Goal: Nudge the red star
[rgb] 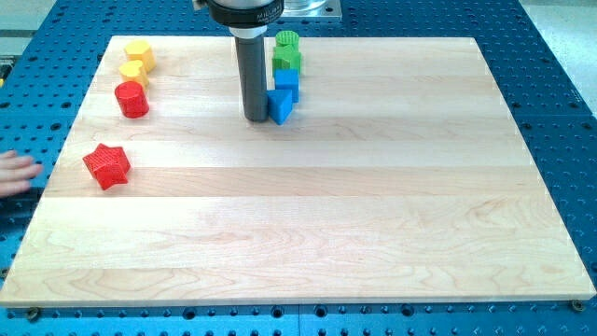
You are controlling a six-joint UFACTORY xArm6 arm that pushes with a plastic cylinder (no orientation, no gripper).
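The red star (pixel 106 165) lies near the board's left edge, at mid height. My tip (pixel 256 119) rests on the board near the view's top centre, far to the right of and above the star. It stands right beside the left face of a blue triangular block (pixel 280 106). Above that block sit a blue cube (pixel 287 80), a green block (pixel 286 60) and a second green block (pixel 287 40), in a column.
A red cylinder (pixel 131 99) stands at the upper left, with a yellow heart-like block (pixel 133 72) and a yellow block (pixel 139 52) above it. A hand (pixel 17 174) shows at the view's left edge, beside the wooden board (pixel 308 233).
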